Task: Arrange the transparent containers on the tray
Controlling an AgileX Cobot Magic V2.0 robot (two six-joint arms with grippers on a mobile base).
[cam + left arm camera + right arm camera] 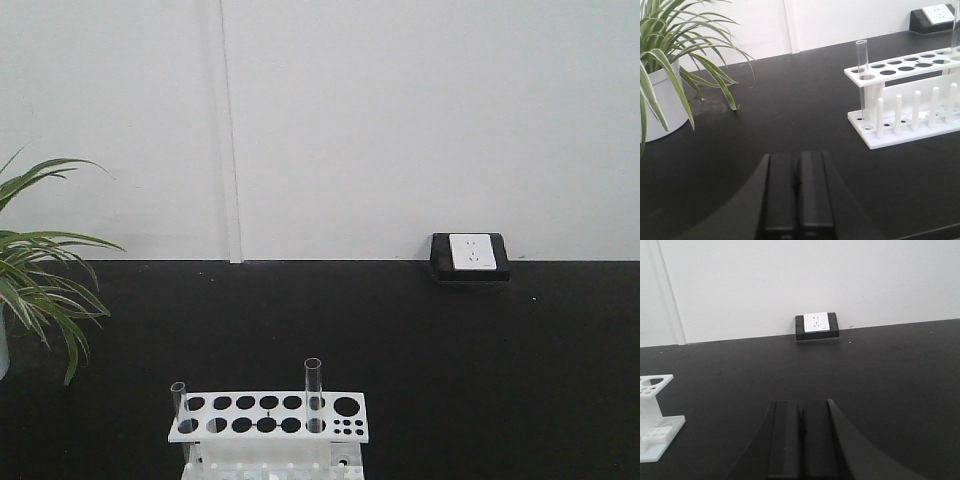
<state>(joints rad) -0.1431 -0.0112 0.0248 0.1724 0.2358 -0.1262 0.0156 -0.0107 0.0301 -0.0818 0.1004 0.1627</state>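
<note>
Two glass tubes stand upright in the white rack (pixel 230 414). One tube (pixel 863 75) sits in the corner hole, ahead and to the right of the left hand (pixel 797 170). The other tube (pixel 313 390) is further right along the rack. Both are thin, clear, open-topped and look empty. No loose tube shows on the black desk (pixel 480 360), so the arranging seems done or nearly so. The left hand and the right hand (pixel 801 412) are pressed closed, holding nothing.

The left tool (pixel 797 165) points forward, its black jaws pressed flat together; the right tool (pixel 801 407) does likewise. Both sit roughly level.
</note>
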